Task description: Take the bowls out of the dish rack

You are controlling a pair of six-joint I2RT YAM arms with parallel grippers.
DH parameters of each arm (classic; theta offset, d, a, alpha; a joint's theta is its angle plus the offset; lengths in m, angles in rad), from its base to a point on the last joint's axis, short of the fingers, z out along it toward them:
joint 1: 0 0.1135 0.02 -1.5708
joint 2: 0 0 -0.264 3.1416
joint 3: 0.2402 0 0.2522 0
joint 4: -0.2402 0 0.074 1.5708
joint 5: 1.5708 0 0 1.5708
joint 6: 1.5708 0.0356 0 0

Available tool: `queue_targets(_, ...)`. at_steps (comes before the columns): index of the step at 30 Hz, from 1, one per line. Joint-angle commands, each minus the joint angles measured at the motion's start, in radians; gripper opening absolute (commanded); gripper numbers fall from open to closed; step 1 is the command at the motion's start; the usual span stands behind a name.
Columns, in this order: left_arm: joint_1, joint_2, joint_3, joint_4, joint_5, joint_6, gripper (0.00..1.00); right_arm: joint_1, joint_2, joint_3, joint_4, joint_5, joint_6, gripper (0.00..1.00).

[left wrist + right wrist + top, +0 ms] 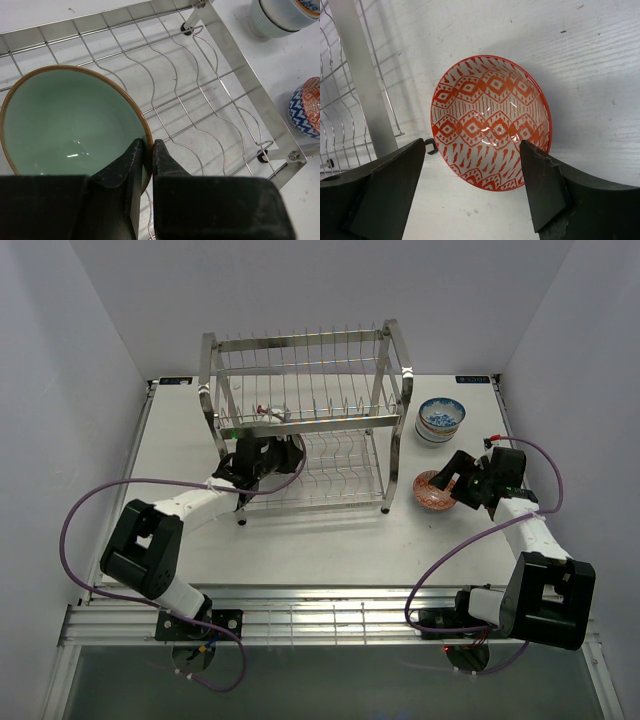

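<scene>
1. The dish rack (320, 424) stands toward 12 o'clock on the white tabletop (300, 550). It has two tiers of steel wire with chrome posts.
2. The left arm reaches into the lower tier at the rack's 9 o'clock end.
3. In the left wrist view, the left pincer (146, 150) is clamped on the rim of a mint-green bowl (70, 120) at the bowl's 5 o'clock edge, one finger inside and one outside.
4. The mint-green bowl has a brown rim and lies open side up over the wavy wire floor of the lower tier. Whether it rests on the wires or is lifted off them cannot be told.
5. A red-patterned bowl (490, 115) sits upright on the tabletop, just beside the rack's front post, at 3 o'clock from the rack. Its outside is blue and white.
6. The right pincer (472, 145) stands wide apart over this bowl, its fingers at the bowl's 12 and 3 o'clock sides. Whether they touch it cannot be told.
7. A stack of blue-and-white bowls (441, 418) stands on the tabletop at 12 o'clock from the red-patterned bowl, near the rack's right end.
</scene>
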Motion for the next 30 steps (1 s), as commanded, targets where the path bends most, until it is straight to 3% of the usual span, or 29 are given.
queue_targets(1,-0.002,0.033,-0.068,-0.036,-0.041,-0.023,0.00,-0.007,0.006,-0.007,0.021,-0.019,-0.012,0.82)
queue_targets(6,-0.004,0.027,-0.077,-0.025,-0.041,-0.045,0.00,-0.009,0.006,-0.007,0.023,-0.022,-0.012,0.82)
queue_targets(21,-0.050,-0.218,-0.216,-0.054,-0.052,-0.023,0.00,-0.013,0.007,-0.012,0.029,-0.033,-0.006,0.82)
queue_targets(30,-0.079,-0.332,-0.220,-0.096,0.002,-0.014,0.00,-0.013,-0.025,-0.002,0.026,-0.036,0.002,0.82)
